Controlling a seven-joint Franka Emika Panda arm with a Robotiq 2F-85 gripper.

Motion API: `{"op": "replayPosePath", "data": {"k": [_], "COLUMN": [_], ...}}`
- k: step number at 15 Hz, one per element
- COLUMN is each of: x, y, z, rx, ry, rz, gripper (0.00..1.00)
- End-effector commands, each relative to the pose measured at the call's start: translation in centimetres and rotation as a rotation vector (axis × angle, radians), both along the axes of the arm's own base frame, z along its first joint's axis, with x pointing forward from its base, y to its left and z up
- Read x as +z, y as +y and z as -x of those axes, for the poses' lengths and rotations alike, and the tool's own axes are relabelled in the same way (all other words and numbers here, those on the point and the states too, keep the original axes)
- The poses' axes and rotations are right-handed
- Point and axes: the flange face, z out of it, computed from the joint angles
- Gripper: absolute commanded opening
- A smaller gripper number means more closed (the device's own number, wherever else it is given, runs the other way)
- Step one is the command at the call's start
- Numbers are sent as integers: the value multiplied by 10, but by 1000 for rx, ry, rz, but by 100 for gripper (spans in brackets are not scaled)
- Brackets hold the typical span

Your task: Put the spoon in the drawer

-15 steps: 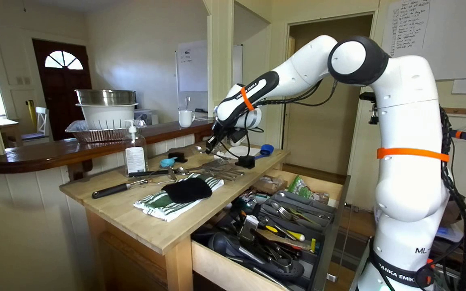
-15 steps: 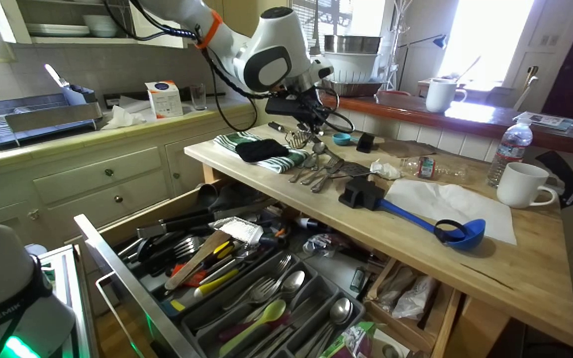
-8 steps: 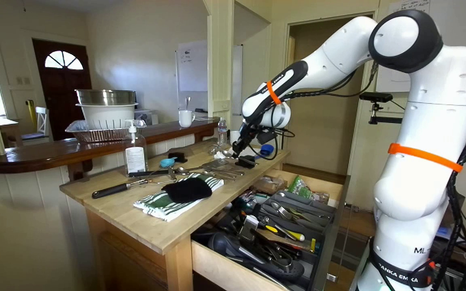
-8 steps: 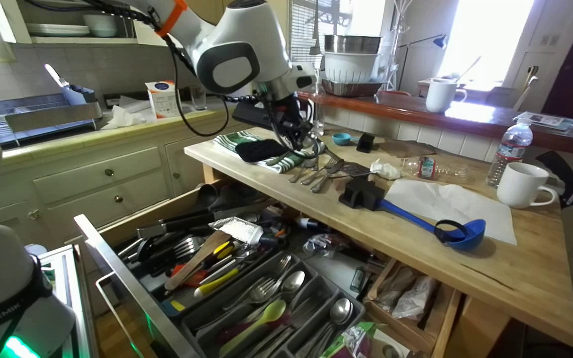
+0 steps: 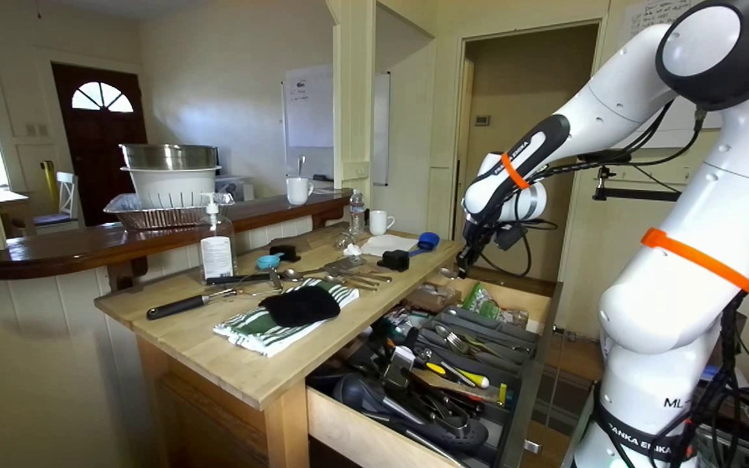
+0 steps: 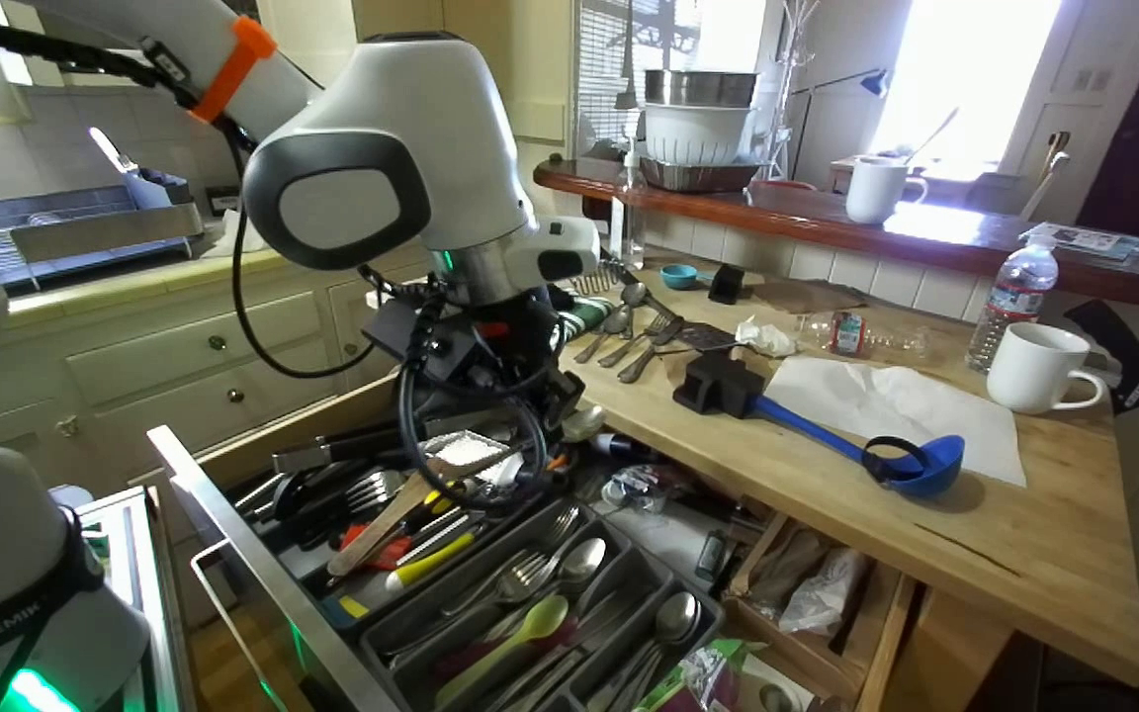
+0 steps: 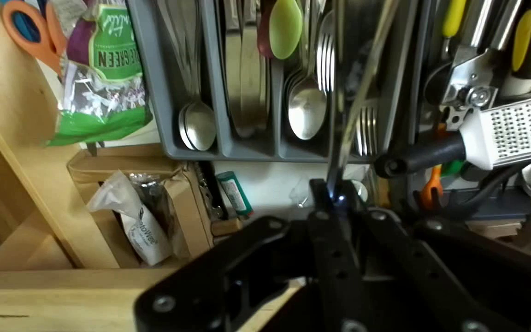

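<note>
So, the counter (image 5: 254, 377) is filling the middle of an exterior view, and the arm (image 5: 657, 312) is standing at the right. Between them, the drawer (image 5: 348, 426) is standing pulled out, pale side facing near. Inside it a grey tray (image 7: 149, 78) is holding cutlery (image 7: 247, 83) in long compartments; tools (image 5: 426, 406) are lying heaped toward the near end. On the counter, near left, a green-striped towel (image 5: 244, 331) is lying under a black cloth (image 5: 303, 305). Toward the far end, white paper (image 5: 387, 245) is lying flat. The gripper (image 7: 335, 189) is hanging over the drawer, jaws standing narrow, thin metal caught between the fingertips (image 7: 321, 198). In the wrist view a bag (image 7: 109, 92) is lying just beside the tray's left wall, while a grater (image 7: 523, 131) is lying to the right. On the counter, a blue ladle (image 5: 428, 242) is lying just right of the paper; a bottle (image 5: 356, 211) and a mug (image 5: 380, 222) are standing beyond, mug to the right. Smallest: the spoon (image 6: 584, 423), that thin metal, is being held in those jaws, hanging above the drawer. Its bowl is showing right of the gripper in an exterior view, near the counter's edge; its handle, blurred, is crossing over the tray in the wrist view.
</note>
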Motion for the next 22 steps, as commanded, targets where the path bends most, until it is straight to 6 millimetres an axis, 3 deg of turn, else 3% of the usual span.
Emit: {"op": "replayPosePath", "data": {"k": [1,4,5,7,12,13,15,22], "x": [1,5,5,-8,-50,-53,-63,-69], "y": [-1,12,14,13,4,-8,-15,-4], "z": [0,-9,-10,-8,24,11,16,14], "rx": [-3,22,25,31,9,-4,-17,16], "ry": [-1,-10,-10,-4,-40,-51,-100,-149], "rz": [-2,0,-1,17,39,49,64,-22], "gripper": [8,8,2,2,2,2,2,2]}}
